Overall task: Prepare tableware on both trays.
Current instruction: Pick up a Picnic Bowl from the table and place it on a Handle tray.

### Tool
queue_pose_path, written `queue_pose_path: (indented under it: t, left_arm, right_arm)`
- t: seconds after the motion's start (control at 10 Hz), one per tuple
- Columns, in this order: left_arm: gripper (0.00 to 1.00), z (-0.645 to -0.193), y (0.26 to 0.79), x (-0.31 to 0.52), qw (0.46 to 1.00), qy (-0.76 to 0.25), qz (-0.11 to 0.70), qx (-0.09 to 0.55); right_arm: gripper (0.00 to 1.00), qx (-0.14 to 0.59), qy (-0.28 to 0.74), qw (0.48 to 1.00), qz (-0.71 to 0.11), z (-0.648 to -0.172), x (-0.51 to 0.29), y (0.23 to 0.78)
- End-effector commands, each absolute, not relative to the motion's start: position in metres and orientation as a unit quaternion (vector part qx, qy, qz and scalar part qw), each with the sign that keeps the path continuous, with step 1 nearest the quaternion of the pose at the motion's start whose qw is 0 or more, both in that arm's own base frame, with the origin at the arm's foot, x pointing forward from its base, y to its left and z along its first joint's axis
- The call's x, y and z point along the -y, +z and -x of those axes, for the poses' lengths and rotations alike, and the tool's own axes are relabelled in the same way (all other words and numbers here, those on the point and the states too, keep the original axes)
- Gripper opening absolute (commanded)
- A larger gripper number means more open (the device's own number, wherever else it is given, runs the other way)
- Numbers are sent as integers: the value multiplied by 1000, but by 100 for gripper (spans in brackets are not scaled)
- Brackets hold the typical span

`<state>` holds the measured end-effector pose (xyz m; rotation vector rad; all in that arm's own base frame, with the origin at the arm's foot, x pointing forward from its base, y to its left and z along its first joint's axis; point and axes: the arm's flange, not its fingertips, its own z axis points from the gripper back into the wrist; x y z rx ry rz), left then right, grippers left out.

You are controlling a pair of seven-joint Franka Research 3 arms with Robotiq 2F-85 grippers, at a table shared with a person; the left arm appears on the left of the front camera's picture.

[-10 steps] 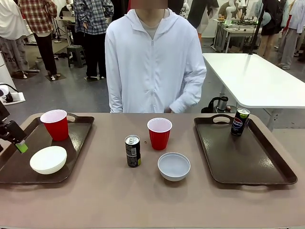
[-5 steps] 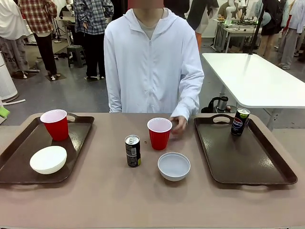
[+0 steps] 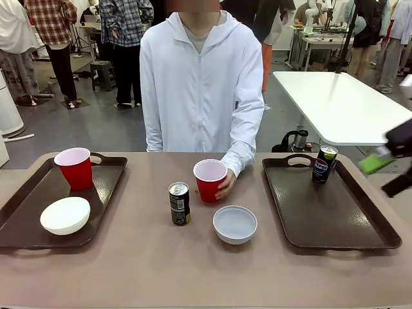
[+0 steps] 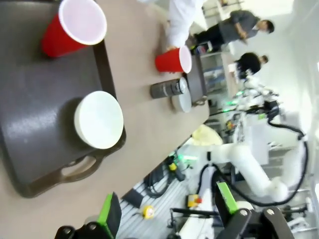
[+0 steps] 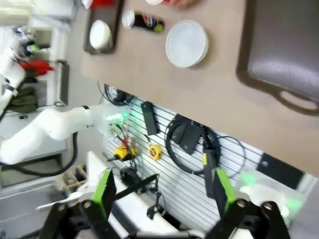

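Both the left gripper and the right gripper had fingers apart, empty. Near the right tray, the right gripper risked toppling the far can.

left gripper: black housing, two fingers faced with bright green pads, at the 6 o'clock edge of the left wrist view. right gripper: same build, black with green pads. left arm, at 9 o'clock in the right wrist view: smooth white rounded links, green light at one joint. person: white zip-front hooded jacket, long sleeves, grey shirt at the collar.
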<state>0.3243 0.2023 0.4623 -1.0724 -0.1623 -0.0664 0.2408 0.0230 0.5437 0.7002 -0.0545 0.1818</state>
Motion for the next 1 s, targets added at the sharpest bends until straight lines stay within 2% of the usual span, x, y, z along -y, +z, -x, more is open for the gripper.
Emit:
queue_pose_path:
  t: [0.0, 0.1, 0.3, 0.6, 0.7, 0.8, 0.9]
  left_arm:
    - [100, -332, 458, -243, 826, -19, 558, 83]
    - [100, -326, 458, -256, 818, -20, 568, 87]
    - [100, -320, 457, -271, 813, -12, 574, 98]
    - [100, -315, 454, -266, 818, -5, 569, 86]
    - [100, -315, 454, -266, 818, -5, 569, 86]
    - [100, -315, 454, -266, 818, -5, 569, 86]
    - [100, -315, 454, -266, 818, -5, 569, 86]
  right_arm:
    - [100, 22, 96, 951, -292, -254, -71, 535]
    - [100, 23, 100, 960, -261, -249, -90, 534]
    - [100, 103, 84, 975, -180, -250, -112, 526]
    - [100, 196, 49, 972, -117, -266, -124, 499]
    - [100, 189, 38, 974, -122, -273, -121, 487]
    - [100, 147, 41, 973, -171, -274, -117, 480]
    - [100, 190, 67, 972, -120, -285, -126, 538]
